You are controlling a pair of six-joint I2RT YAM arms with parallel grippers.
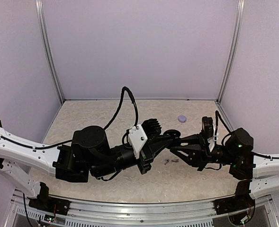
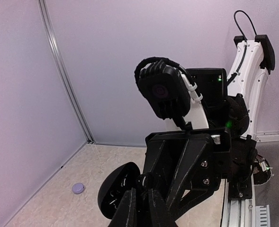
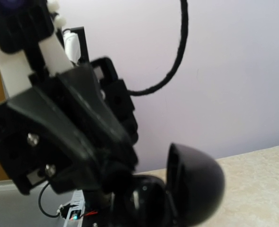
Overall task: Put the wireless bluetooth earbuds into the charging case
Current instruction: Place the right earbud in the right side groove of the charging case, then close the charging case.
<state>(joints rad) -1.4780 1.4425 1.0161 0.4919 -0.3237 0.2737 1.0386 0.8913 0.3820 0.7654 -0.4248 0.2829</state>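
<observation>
The speckled beige table [image 1: 82,127] carries a lavender puck [image 1: 182,118] and tiny pale pieces [image 1: 171,161].

Tabletop [image 1: 106,113] beige, speckled. Walls [image 1: 139,47] pale lilac, posts [image 1: 49,52] silver. Arms [image 1: 23,152] white w/ blk joints. Mount [image 1: 138,138] white. Puck [image 1: 182,118] lavender. Shell [image 3: 196,184] glossy blk. Cable [image 3: 183,38] blk. LED [image 2: 229,124] green.

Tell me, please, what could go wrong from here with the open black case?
The black clamshell case hangs open in mid-air, seemingly pinched at its edge by the right gripper; it could slip or twist. The left gripper crowds it; a nudge could knock it loose. Two small pale pieces, probably earbuds, lie on the table nearby and could be struck.
</observation>
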